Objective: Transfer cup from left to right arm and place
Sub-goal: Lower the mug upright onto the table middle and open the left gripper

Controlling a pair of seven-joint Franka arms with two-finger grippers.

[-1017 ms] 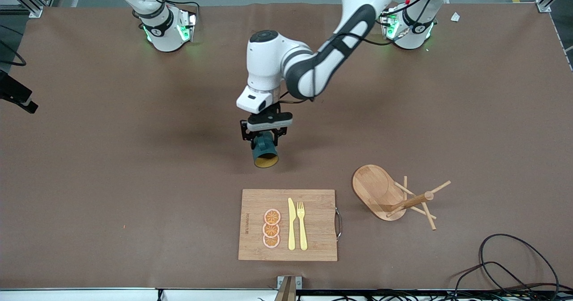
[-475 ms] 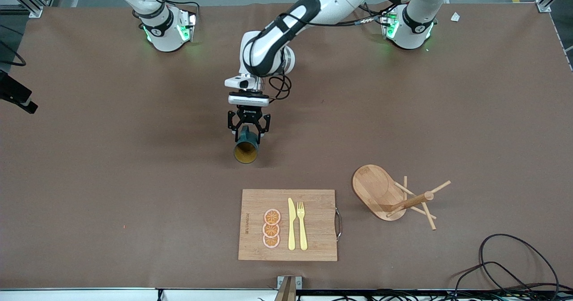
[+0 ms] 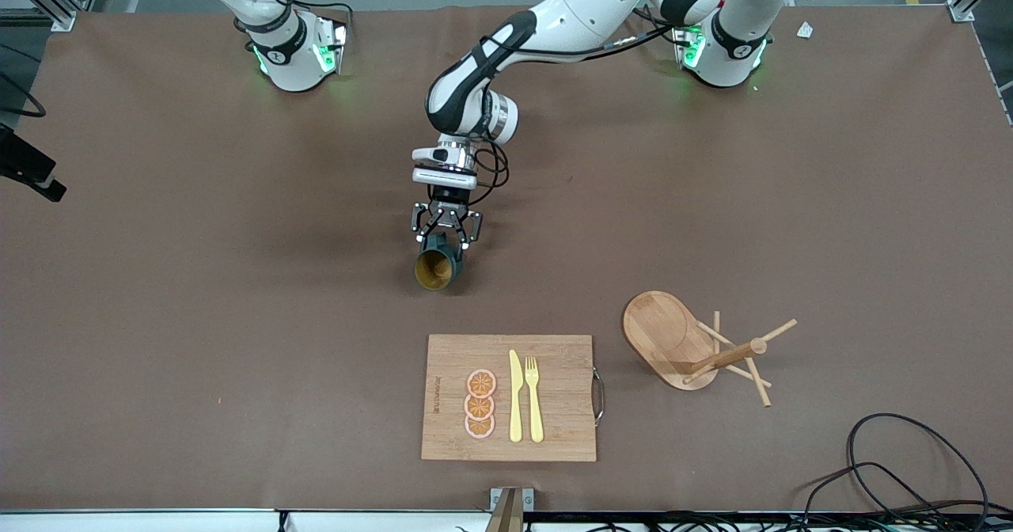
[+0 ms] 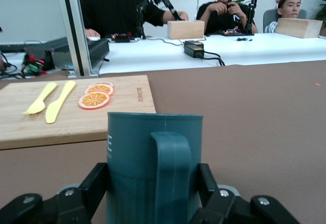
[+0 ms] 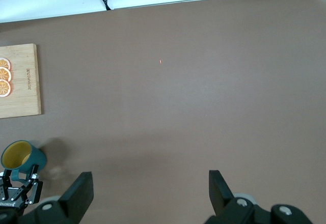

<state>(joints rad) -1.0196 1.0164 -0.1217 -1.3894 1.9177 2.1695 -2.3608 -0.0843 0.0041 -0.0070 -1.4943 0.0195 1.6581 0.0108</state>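
The cup [image 3: 435, 267] is dark teal with an ochre inside. It is held nearly upright in my left gripper [image 3: 445, 235], mouth toward the front camera, low over the bare middle of the table. In the left wrist view the cup [image 4: 130, 158] fills the space between the fingers [image 4: 97, 183], which press on both sides, with the handle facing the camera. My right gripper [image 5: 151, 193] is open and empty, high over the table toward the right arm's end. The cup [image 5: 23, 155] shows small at the edge of its view.
A wooden cutting board [image 3: 562, 429] lies near the front edge with three orange slices [image 3: 479, 404], a yellow knife [image 3: 515, 396] and a fork [image 3: 533, 397]. A wooden peg stand [image 3: 696, 346] lies tipped over beside it. Black cables [image 3: 910, 469] lie at the front corner.
My left arm has swung and turned its wrist. The cup has moved a little toward the right arm's end and sunk lower, and its mouth now faces the front camera more squarely.
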